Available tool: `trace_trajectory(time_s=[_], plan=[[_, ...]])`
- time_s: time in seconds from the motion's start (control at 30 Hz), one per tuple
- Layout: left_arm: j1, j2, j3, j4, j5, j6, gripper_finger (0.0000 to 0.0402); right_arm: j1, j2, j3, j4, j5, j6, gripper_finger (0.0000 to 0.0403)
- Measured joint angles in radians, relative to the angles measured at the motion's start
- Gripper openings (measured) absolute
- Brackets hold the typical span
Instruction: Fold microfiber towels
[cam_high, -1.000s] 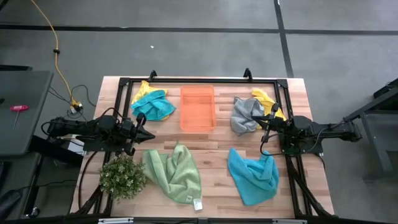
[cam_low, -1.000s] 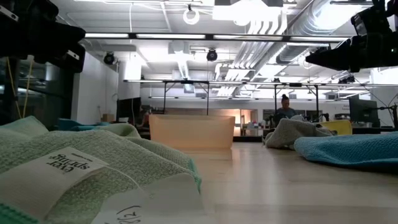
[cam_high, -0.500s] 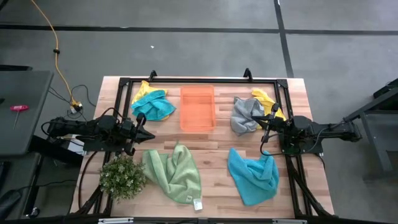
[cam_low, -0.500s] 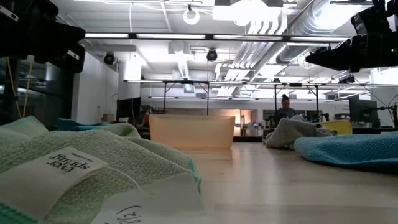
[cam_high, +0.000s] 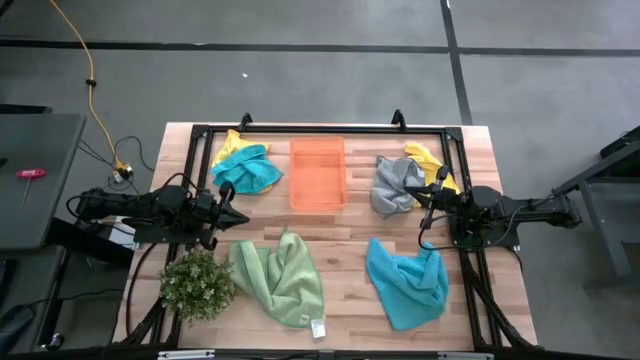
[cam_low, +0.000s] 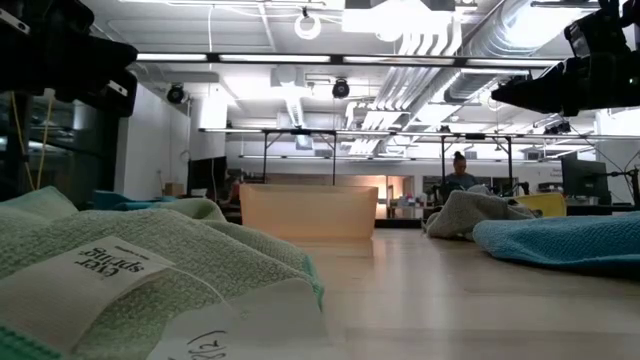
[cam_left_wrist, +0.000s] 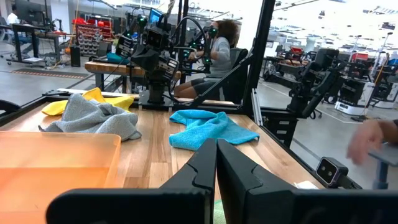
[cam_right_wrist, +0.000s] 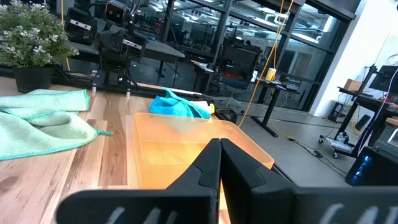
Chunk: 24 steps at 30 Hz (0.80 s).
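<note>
Six towels lie on the wooden surface (cam_high: 340, 235), none folded, all crumpled. Near edge: 1 light green towel (cam_high: 279, 278) w/ a small white tag (cam_high: 318, 328) at its corner, and 1 teal towel (cam_high: 407, 284) to its right, well apart. Beside the green one, at the near left corner, 1 bushy plant (cam_high: 197, 283).

Middle: 2 arms, 1 per side. Left end effector (cam_high: 238, 216) hangs over the surface between plant and far left towels, fingers together, holding nothing. Right end effector (cam_high: 426, 215) is just beside the grey towel, fingers also together, nothing held.

Far side: 1 orange bin (cam_high: 318, 174) in the centre. Left of it 1 teal towel (cam_high: 246, 172) lies on 1 yellow towel (cam_high: 230, 147), which is mostly hidden, only the edge shows. Right of the bin 1 grey towel (cam_high: 394, 184), and behind it 1 yellow towel (cam_high: 428, 160), partly covered by the right arm.

In the low view the green towel fills the near left and is cut off; tag print reads partly "Ever spring", the rest is hard to read. 1 person (cam_low: 458, 174) sits far behind in the room, small. In the left wrist view 1 blurred hand (cam_left_wrist: 372, 140) shows at the edge, beyond the surface.
</note>
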Motion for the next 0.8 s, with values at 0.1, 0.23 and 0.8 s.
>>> trace_trajectory(time_s=[0.1,0.23,0.8], plan=[[0.0,0.0,0.0,0.0,0.0,0.0,0.0003,0.0,0.0,0.0,0.0,0.0,0.0,0.0],[0.0,0.0,0.0,0.0,0.0,0.0,0.0003,0.0,0.0,0.0,0.0,0.0,0.0,0.0],[0.0,0.0,0.0,0.0,0.0,0.0,0.0003,0.0,-0.001,-0.001,0.065,0.004,-0.508,0.0]])
